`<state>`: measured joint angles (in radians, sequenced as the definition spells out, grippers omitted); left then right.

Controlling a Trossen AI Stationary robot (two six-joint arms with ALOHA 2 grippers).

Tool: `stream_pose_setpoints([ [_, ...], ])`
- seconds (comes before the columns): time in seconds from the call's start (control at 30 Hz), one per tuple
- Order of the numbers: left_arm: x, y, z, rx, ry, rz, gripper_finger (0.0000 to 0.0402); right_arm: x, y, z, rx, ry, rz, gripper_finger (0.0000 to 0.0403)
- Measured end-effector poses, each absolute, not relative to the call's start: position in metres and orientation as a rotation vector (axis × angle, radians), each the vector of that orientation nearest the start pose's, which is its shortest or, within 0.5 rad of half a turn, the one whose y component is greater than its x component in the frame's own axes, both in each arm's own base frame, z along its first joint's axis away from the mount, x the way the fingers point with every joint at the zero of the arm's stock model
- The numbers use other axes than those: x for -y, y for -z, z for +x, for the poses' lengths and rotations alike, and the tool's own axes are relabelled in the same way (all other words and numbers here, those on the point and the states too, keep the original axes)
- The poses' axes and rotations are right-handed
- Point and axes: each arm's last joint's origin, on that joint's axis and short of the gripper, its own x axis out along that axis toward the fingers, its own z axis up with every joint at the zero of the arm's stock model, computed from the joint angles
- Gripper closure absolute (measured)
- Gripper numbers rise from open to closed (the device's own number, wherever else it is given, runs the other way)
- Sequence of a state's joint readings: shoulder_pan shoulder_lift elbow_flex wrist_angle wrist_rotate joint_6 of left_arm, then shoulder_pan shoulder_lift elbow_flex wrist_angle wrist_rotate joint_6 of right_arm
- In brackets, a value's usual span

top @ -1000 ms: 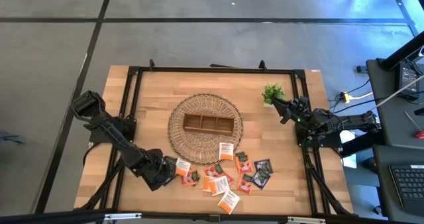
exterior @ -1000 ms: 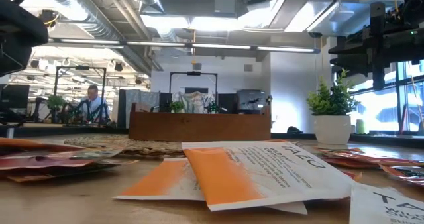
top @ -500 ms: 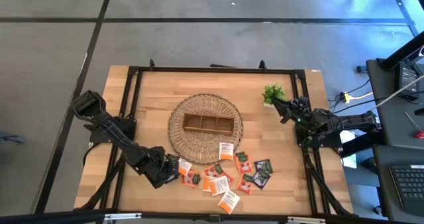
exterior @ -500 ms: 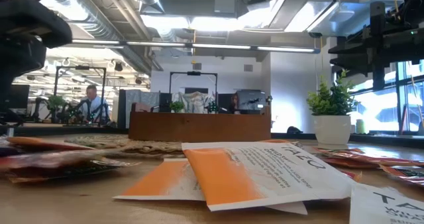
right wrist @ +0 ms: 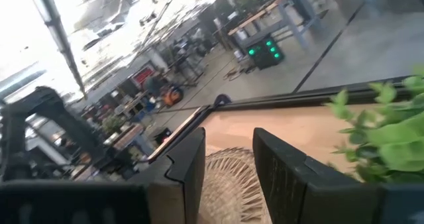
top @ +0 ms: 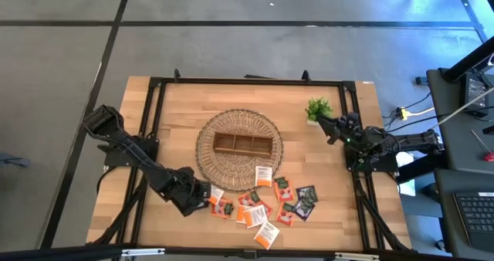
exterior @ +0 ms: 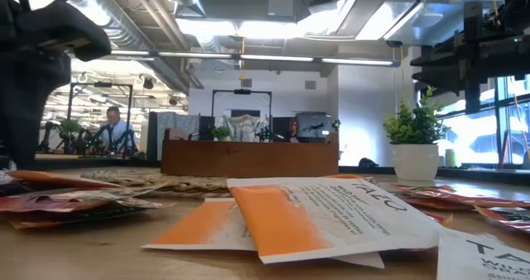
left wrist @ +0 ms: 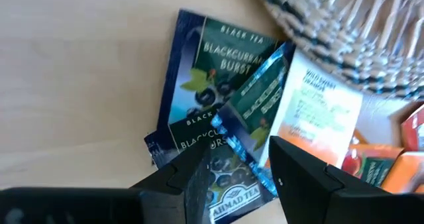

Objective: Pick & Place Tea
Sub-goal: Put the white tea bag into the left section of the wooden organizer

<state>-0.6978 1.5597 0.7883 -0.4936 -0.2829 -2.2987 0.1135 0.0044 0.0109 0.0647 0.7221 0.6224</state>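
The tea (top: 261, 201) lies spread on the counter (top: 170, 130), at about 5 o'clock from the basket (top: 238, 147). The left gripper (top: 202, 196) sits low at the 9 o'clock end of the pile, jaws apart over dark blue packets (left wrist: 212, 111). The right gripper (top: 326, 127) waits beside the plant (top: 317, 108), jaws apart and holding nothing.
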Motion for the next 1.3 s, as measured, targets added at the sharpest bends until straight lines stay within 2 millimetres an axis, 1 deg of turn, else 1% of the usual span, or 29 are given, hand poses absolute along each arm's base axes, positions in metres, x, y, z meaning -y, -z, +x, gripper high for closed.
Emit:
stream_pose_setpoints([
  [0.3,0.158,-0.149,0.211,-0.79,-0.962,-1.412,0.0253,0.008,-0.173,0.092,0.25,0.552,0.634,0.0273],
  [0.5,0.158,-0.148,0.211,-0.807,-0.963,-1.405,0.0253,0.008,-0.173,0.092,0.252,0.548,0.642,0.0273],
  [0.57,0.159,-0.145,0.211,-0.82,-0.973,-1.398,0.0253,0.007,-0.173,0.092,0.245,0.506,0.661,0.0273],
  [0.63,0.16,-0.141,0.212,-0.831,-0.987,-1.395,0.0254,0.005,-0.173,0.094,0.212,0.426,0.628,0.0273],
  [0.73,0.161,-0.135,0.214,-0.827,-0.996,-1.382,0.0254,0.001,-0.182,0.095,0.233,0.277,0.536,0.0273],
  [0.8,0.163,-0.133,0.216,-0.806,-0.985,-1.389,0.0254,0.0,-0.191,0.095,0.264,0.226,0.464,0.0273],
  [0.93,0.163,-0.133,0.219,-0.771,-0.965,-1.403,0.0254,-0.001,-0.208,0.097,0.153,0.206,0.376,0.0273],
  [1.0,0.164,-0.134,0.219,-0.761,-0.951,-1.403,0.0254,-0.002,-0.217,0.103,0.068,0.212,0.331,0.0273],
  [1.07,0.164,-0.134,0.219,-0.756,-0.948,-1.405,0.0254,-0.004,-0.228,0.112,-0.012,0.213,0.272,0.0273],
  [1.17,0.164,-0.134,0.219,-0.754,-0.947,-1.405,0.0254,-0.006,-0.248,0.134,-0.112,0.215,0.201,0.0273],
  [1.23,0.164,-0.134,0.219,-0.75,-0.947,-1.403,0.0254,-0.009,-0.251,0.153,-0.227,0.221,0.169,0.0273],
  [1.3,0.164,-0.134,0.219,-0.75,-0.947,-1.403,0.0254,-0.011,-0.249,0.172,-0.334,0.232,0.15,0.0273],
])
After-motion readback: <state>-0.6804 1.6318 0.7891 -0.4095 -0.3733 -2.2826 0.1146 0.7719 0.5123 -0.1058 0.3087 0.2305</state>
